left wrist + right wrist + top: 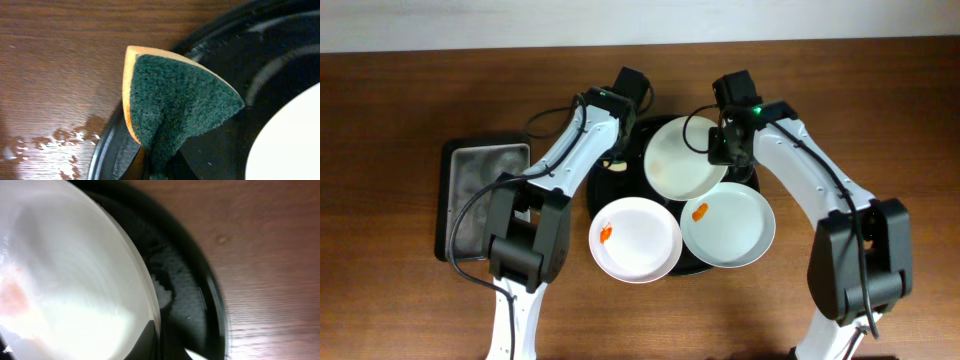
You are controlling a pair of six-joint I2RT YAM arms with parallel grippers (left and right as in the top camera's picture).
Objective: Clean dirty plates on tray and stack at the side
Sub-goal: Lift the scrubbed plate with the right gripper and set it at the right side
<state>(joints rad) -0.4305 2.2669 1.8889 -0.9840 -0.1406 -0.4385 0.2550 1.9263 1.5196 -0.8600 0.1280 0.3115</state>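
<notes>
The black tray (603, 190) holds three white plates. My right gripper (724, 150) is shut on the right rim of the far plate (682, 160), tilting it. The right wrist view shows that plate (65, 275) up close, a faint pink smear at its left, with my right gripper (165, 345) pinching its edge over the tray (185, 295). The near-left plate (635, 238) and the near-right plate (728, 225) each carry an orange-red smear. My left gripper (617, 158) is shut on a green-and-yellow sponge (175, 100), just above the tray's left rim (280, 55), beside the far plate (295, 145).
A rectangular dark metal tray (480, 195) lies on the wooden table left of the black tray. Wet patches (55, 145) shine on the wood next to the tray's rim. Both arms reach in from the near side of the table.
</notes>
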